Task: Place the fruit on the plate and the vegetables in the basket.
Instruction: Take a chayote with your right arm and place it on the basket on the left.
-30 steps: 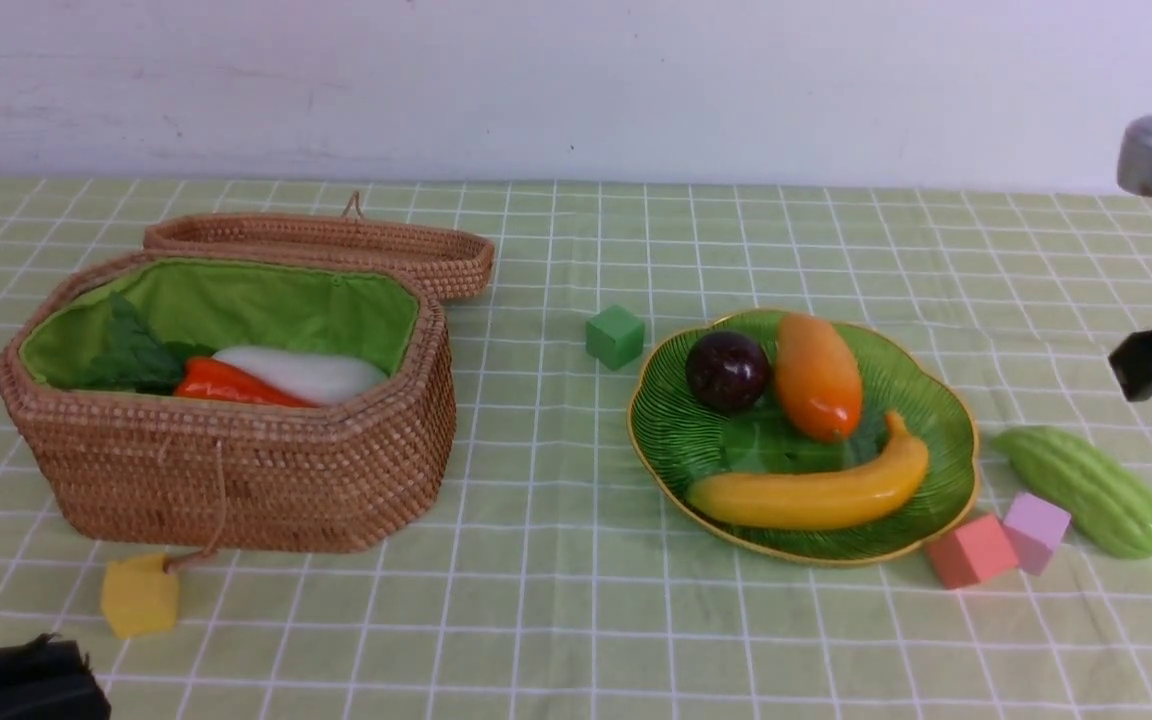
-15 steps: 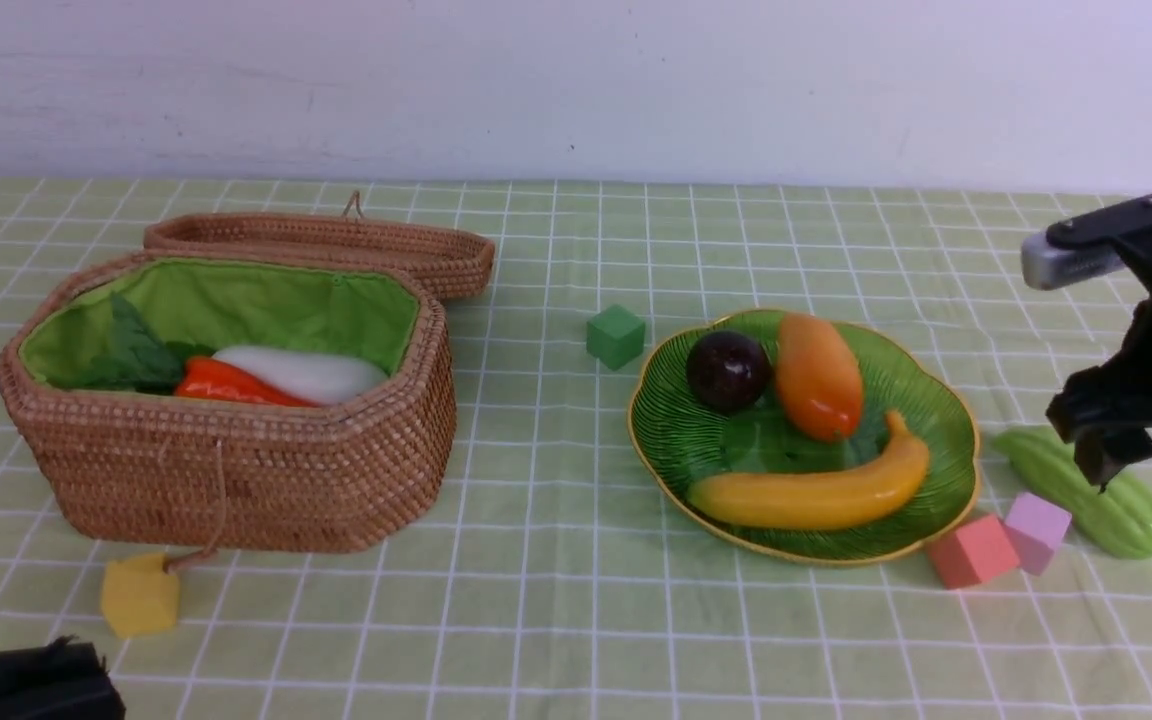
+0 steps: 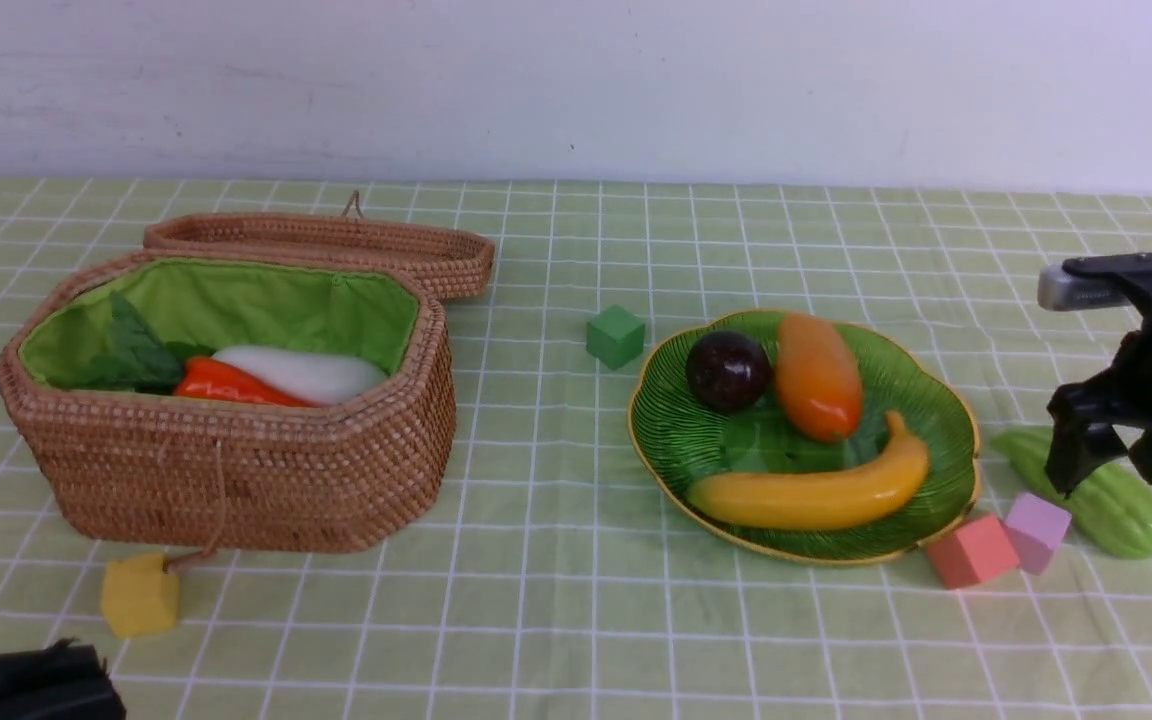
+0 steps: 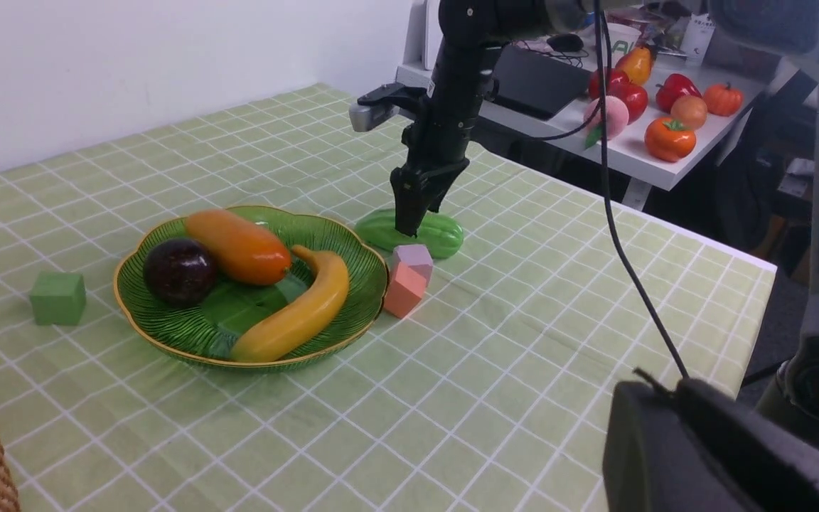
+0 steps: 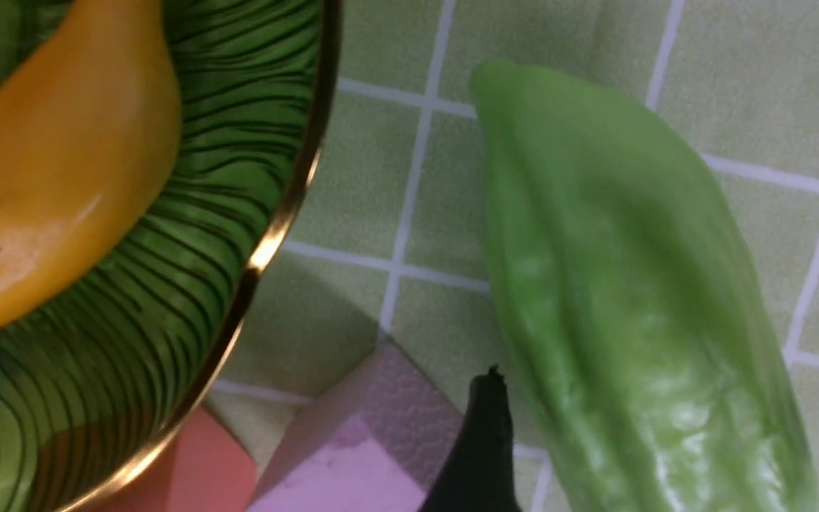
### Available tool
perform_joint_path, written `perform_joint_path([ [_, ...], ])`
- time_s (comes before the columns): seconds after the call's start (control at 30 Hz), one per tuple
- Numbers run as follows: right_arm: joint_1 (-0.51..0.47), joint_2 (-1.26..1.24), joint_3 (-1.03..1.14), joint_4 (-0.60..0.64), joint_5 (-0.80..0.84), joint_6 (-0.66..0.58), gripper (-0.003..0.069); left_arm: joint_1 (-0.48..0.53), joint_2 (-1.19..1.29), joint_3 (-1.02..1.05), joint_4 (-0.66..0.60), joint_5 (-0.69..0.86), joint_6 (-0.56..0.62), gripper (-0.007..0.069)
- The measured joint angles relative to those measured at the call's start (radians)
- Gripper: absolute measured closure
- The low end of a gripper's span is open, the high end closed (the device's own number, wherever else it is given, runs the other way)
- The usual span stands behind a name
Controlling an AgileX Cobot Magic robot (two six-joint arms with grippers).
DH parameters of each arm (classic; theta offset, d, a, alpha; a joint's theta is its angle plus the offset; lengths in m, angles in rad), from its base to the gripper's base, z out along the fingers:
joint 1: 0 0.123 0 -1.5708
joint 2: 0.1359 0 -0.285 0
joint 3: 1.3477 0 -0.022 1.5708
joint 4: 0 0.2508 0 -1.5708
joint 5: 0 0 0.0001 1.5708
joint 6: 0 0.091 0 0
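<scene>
1. Gourd (image 3: pixel 1086 487) lying on table (image 3: pixel 556 620), beside plate (image 3: pixel 936 400)
2. Right end effector (image 3: pixel 1106 470) spread wide, straddling gourd, nothing gripped
3. Likely light, stiff, glossy-slick; best pinched mid-body across ridges

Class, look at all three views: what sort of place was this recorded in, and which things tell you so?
Probably a robotics lab or test room, not a home kitchen: a checked tablecloth against a bare white wall, and a side desk holding spare toy produce and a laptop.
</scene>
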Motion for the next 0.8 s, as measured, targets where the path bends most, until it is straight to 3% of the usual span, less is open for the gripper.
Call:
perform_joint_path([
  [0.57,0.014,0.077,-0.004,-0.005,-0.010,-0.001,0.0069,0.000,0.000,0.000,-0.002,0.000,0.000,0.0589],
  [0.8,0.032,0.093,-0.015,-0.045,-0.006,0.022,0.0137,0.000,0.000,0.000,-0.003,0.000,0.000,0.0589],
])
